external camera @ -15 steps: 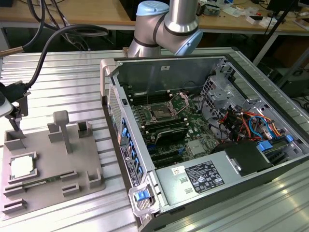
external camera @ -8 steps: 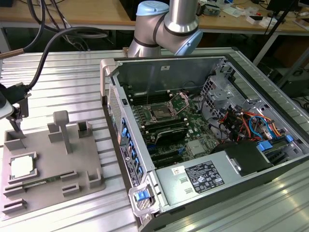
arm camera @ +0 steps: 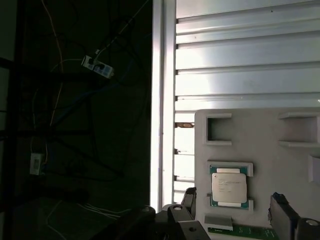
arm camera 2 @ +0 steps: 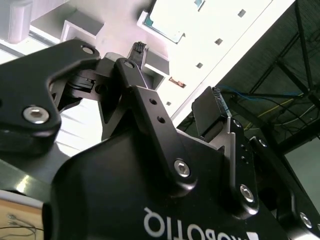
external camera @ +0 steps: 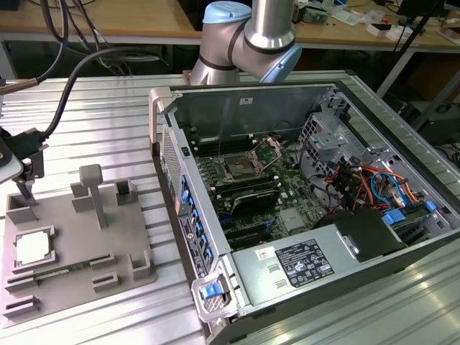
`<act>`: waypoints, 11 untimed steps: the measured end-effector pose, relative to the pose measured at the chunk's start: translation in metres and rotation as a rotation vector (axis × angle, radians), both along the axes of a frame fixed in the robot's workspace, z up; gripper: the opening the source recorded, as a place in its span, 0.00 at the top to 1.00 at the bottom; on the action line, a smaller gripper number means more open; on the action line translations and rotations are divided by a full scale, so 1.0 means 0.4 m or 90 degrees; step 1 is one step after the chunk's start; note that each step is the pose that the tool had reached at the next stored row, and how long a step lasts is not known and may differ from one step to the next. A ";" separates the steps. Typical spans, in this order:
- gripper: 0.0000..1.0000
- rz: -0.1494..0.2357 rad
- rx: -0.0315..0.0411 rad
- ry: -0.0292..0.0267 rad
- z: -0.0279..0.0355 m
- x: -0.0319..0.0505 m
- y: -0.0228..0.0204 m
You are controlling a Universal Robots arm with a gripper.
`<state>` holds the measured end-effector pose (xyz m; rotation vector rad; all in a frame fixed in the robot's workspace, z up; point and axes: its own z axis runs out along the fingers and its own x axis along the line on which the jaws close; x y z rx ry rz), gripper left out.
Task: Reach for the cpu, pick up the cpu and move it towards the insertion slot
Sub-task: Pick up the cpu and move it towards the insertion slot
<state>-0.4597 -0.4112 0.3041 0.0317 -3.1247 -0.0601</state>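
The cpu [external camera: 32, 248] is a small silvery square chip lying flat in a recess of the grey tray [external camera: 72, 237] at the exterior view's left. My gripper [external camera: 25, 180] hangs just above the tray's back left corner, a short way behind the cpu and not touching it. In the first wrist view the cpu [arm camera: 229, 187] lies beyond my gripper [arm camera: 235, 210], between the lines of its two dark fingertips. In the second wrist view the gripper [arm camera 2: 175, 82] is open with nothing between its fingers, and the cpu [arm camera 2: 167, 22] lies past them. The insertion slot [external camera: 237, 169] is a silver-framed socket on the green board inside the case.
The open computer case [external camera: 302, 266] fills the exterior view's right, its near wall [external camera: 183, 208] standing between tray and slot. The arm's base [external camera: 248, 43] rises behind it. Raised blocks [external camera: 93, 194] stand on the tray. The ribbed table's edge [arm camera: 162, 100] runs close beside the tray.
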 end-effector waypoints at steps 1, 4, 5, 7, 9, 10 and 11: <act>0.34 0.000 -0.0001 0.0000 -0.004 0.000 -0.001; 0.34 0.000 0.0000 0.0000 -0.011 0.000 -0.003; 0.34 0.000 0.0000 0.0000 -0.012 0.000 -0.003; 0.34 0.000 0.0000 0.0000 -0.016 0.000 -0.004; 0.34 0.000 0.0000 0.0000 -0.023 0.000 -0.005; 0.34 0.000 -0.0001 0.0000 -0.025 0.000 -0.007; 0.34 0.000 -0.0001 0.0001 -0.028 0.000 -0.008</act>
